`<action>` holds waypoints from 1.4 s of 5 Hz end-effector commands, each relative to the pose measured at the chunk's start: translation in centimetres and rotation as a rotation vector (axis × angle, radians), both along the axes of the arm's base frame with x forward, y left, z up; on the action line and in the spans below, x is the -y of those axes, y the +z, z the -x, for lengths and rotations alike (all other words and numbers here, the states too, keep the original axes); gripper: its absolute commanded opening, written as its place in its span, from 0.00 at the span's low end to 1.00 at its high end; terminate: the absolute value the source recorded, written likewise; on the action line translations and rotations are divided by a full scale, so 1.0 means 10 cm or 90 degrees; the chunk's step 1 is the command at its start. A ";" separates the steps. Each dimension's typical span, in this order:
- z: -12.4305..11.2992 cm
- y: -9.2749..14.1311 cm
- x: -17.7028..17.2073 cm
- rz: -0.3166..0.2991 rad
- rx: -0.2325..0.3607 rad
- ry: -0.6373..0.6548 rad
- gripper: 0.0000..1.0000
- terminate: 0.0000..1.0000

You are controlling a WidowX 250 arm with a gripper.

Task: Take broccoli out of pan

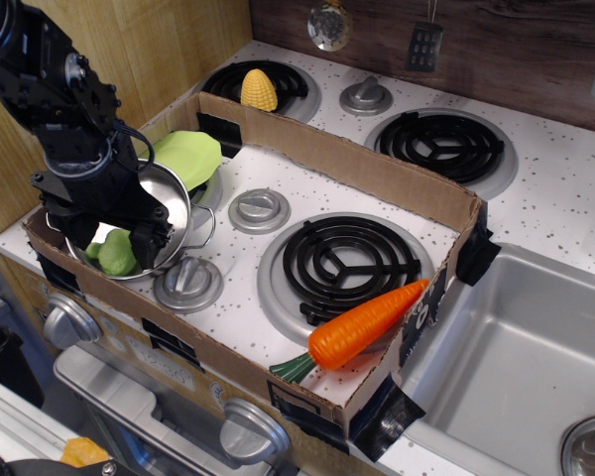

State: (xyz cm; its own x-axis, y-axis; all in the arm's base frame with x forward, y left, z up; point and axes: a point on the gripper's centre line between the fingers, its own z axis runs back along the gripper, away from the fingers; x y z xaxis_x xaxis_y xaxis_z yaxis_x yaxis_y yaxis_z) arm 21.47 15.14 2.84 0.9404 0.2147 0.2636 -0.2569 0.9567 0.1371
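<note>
The broccoli (114,254), a small light-green lumpy floret, lies in the near-left part of the pan (181,194). The pan is a shiny steel pot with wire loop handles, standing at the left end of the cardboard tray. My gripper (117,241) is lowered into the pan over the broccoli. Its jaws look open. One dark finger (151,238) stands just right of the floret. The other finger is mostly hidden behind the gripper body.
A flat lime-green piece (186,157) lies behind the pan. Two grey knobs (259,209) (187,284) sit right of and in front of it. A carrot (367,322) rests on the cardboard wall (347,164) near a burner (350,263). Corn (259,89) lies at the back; a sink (516,367) is right.
</note>
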 end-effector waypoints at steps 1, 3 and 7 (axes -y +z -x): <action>0.00 0.02 -0.02 -0.012 0.005 -0.003 1.00 0.00; 0.02 0.00 -0.04 -0.014 0.018 -0.004 1.00 0.00; -0.06 0.27 -0.15 -0.022 -0.012 -0.010 0.00 0.00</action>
